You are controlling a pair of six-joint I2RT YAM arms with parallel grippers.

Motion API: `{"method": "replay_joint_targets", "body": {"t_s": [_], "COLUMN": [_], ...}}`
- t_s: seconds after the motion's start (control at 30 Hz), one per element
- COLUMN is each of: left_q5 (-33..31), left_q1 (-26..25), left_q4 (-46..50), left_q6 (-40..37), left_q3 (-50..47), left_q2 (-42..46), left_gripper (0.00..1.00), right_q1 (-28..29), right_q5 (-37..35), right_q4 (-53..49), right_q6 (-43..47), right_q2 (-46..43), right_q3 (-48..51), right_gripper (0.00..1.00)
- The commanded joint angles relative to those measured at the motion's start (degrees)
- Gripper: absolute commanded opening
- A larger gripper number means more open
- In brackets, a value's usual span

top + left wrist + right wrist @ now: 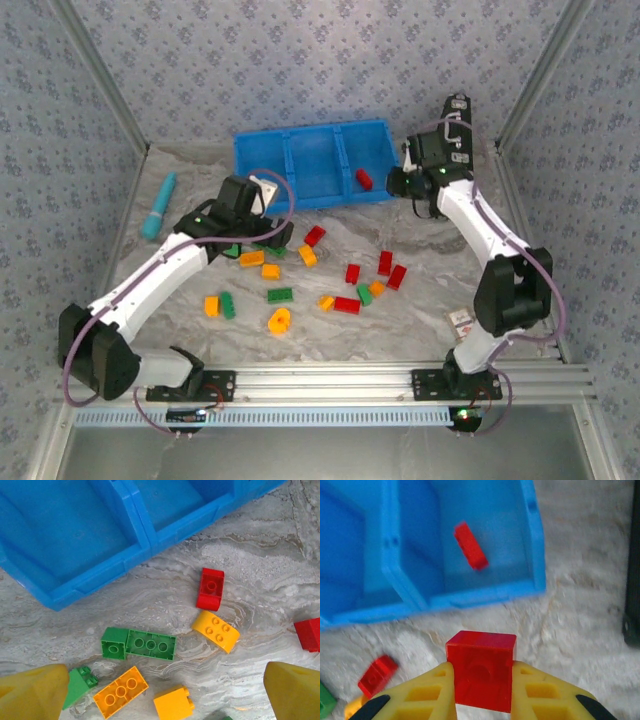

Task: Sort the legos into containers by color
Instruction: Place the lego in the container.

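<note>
The blue tray (310, 131) has three compartments, and one red lego (363, 179) lies in the right one. My right gripper (402, 186) hangs just off the tray's right front corner, above the table. It is shut on a red cube lego (481, 672), with the tray wall (480, 596) ahead. My left gripper (165, 690) is open, its fingers wide apart above a cluster of loose legos. In that cluster are a long green one (151, 645), an orange one (120, 691) and a second orange one (173, 703). More red, green and orange legos (347, 305) lie scattered mid-table.
A teal cylinder (158, 205) lies at the left by the wall. A small printed box (461, 321) sits beside the right arm's base. A dark object (632, 580) stands at the right edge of the right wrist view. Patterned walls enclose the table.
</note>
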State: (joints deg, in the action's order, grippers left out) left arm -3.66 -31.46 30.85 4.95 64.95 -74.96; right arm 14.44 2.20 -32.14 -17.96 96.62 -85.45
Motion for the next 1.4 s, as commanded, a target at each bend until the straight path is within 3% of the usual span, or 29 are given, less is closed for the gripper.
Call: {"method": "replay_joint_targets", "body": {"t_s": [0.0,0.5,0.73,0.83,1.17,1.37], "left_q5": [0.83,-3.72,-3.99,-3.16,1.16,3.65], "left_q1": [0.69,1.15,1.49,1.56,3.44,3.69], "left_q4": [0.24,3.91,3.99,2.94,0.27,0.17], "left_q6": [-1.08,6.28,6.15,5.27,2.84,2.24], "left_q3": [-0.38,-3.9,-4.83,-4.58,-4.4,-3.61], "left_q2": [2.04,11.05,11.53,10.36,7.91,6.1], "left_gripper": [1.0,1.0,1.0,1.0,1.0,1.0], "right_q1": [0.58,3.27,3.73,3.84,3.97,4.23], "right_q5": [-1.32,-0.74,-0.53,-0.81,-2.82,-1.0], "right_q4": [0.46,-4.48,-4.93,-4.93,-3.1,-1.37], "right_q6": [2.63,5.19,4.93,5.54,2.43,-3.15], "right_q2": [6.33,40.7,41.47,37.15,10.46,2.13], "right_q3": [-6.68,-46.22,-47.83,-42.05,-3.43,13.2], "right_gripper": [0.26,0.26,0.27,0.27,0.3,0.37]}}
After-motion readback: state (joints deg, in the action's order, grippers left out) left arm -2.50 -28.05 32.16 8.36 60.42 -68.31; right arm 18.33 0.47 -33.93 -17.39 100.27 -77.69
